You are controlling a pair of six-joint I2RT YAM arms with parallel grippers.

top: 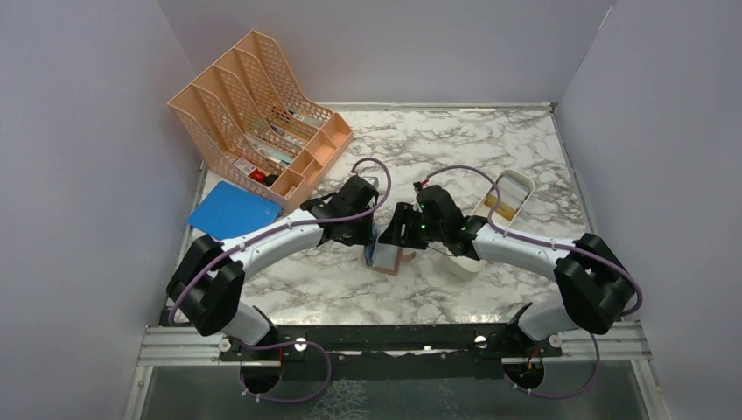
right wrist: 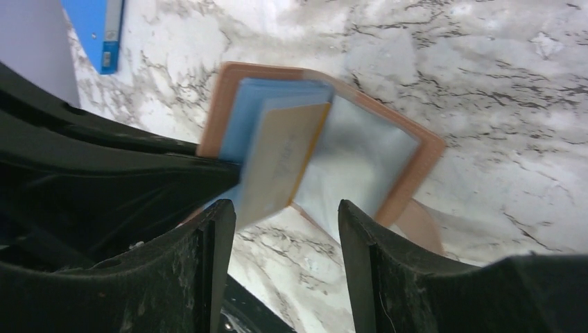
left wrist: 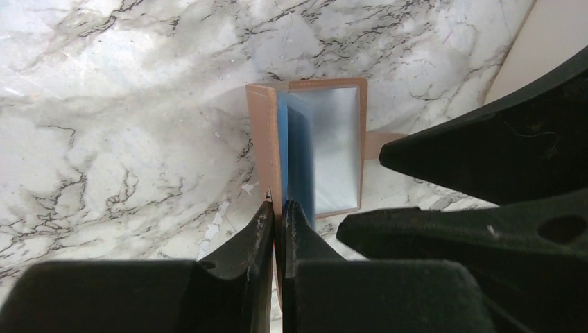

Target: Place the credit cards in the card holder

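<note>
Watching the top view, I see both arms reaching in to the middle of the frame, where the holder (top: 386,256) sits on the marble table (top: 525,140), open, with its blue lining showing. My left gripper (left wrist: 277,211) is clenched on the holder's left tan cover. Its 2 fingers are pinched together with the cover's edge between them at the lower middle of the left wrist view, and the clear pocket and snap tab lie to the right of that grip. My right gripper (right wrist: 281,225) is released, its 2 fingers standing apart at the bottom of the right wrist view, just in front of the holder. 1 yellowish card (right wrist: 281,163) sits among the blue slots, its lower end sticking out toward the gap between those fingers. That view is blurred, and I cannot tell whether the card's corner touches the finger at the lower left. In the top view a white tray (top: 516,174) lies right of centre, beside the right arm, with something yellowish inside that is too small for me to name. A peach organiser (top: 254,96) stands at the upper left, and a blue folder (top: 229,210) lies flat just below it, near the left arm.
</note>
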